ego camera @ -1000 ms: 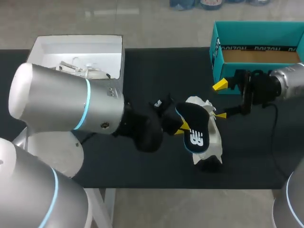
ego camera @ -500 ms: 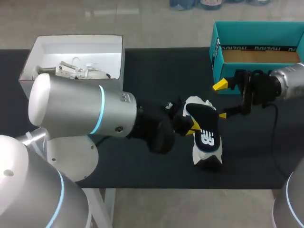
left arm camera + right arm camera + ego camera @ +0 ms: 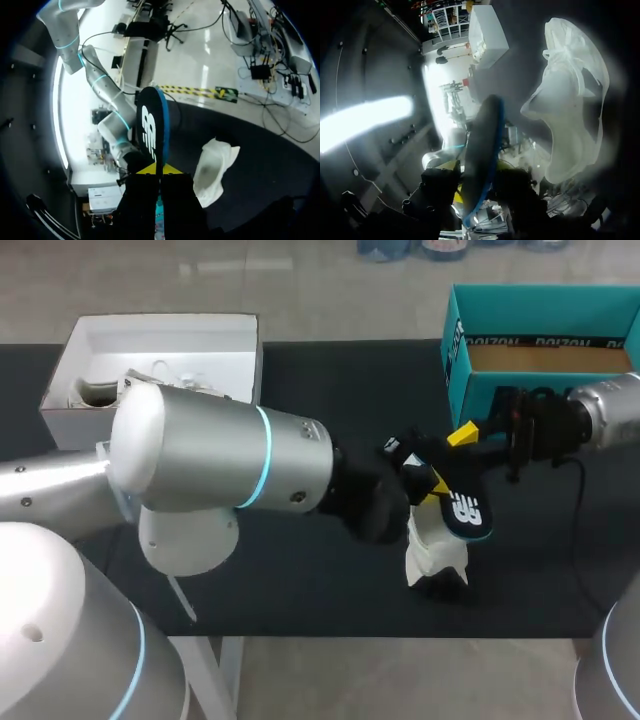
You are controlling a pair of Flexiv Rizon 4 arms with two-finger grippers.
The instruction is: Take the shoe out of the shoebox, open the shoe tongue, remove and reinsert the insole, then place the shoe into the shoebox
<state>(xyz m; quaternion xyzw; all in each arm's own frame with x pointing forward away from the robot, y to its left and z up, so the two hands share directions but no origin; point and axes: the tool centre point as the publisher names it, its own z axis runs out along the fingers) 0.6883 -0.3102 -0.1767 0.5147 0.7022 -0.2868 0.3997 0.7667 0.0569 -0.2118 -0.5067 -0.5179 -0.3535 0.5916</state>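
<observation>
Head view, looking down on a black desk [image 3: 330,390]. Left pincer [image 3: 430,485] pinching a dark insole [image 3: 466,512] by its side edge, near the middle, yellow tips pressed onto it, printed face turned upward. Right pincer [image 3: 464,455] just ahead of the left one, fingers spread wide, insole edge-on between them; no firm pinch visible from that side. White shoe [image 3: 432,558] lying on the desk just beside the left pincer and lower than it, apart from the insole, mouth gaping. Teal shoebox [image 3: 455,370] near the right pincer, off to its side, open, no shoe visible inside.

Judged as the insole step: out of the shoe, not yet back in.

Likely troubles from here:
- **Insole grip:** held by one side edge only, so prone to swing or twist. Could also slip out during a hand-over to the right pincer, given an off-centre closing or an early release.
- **Reinsertion:** thin and bendy by the look of it, so likely to buckle or fold at the shoe's mouth rather than slide flat to the toe.
- **Shoe:** loose on the desk, light and soft, gripped by nothing, so apt to skid or tip under a push.

Materials and shapes:
- **Insole:** thin, foot-shaped, matte black face with a white mark, blue rim.
- **Shoe:** pale, soft, crumpled upper, laces showing.
- **Shoebox:** stiff card, straight walls, plain brown floor.
- **Desk:** dark, matte, flat.
</observation>
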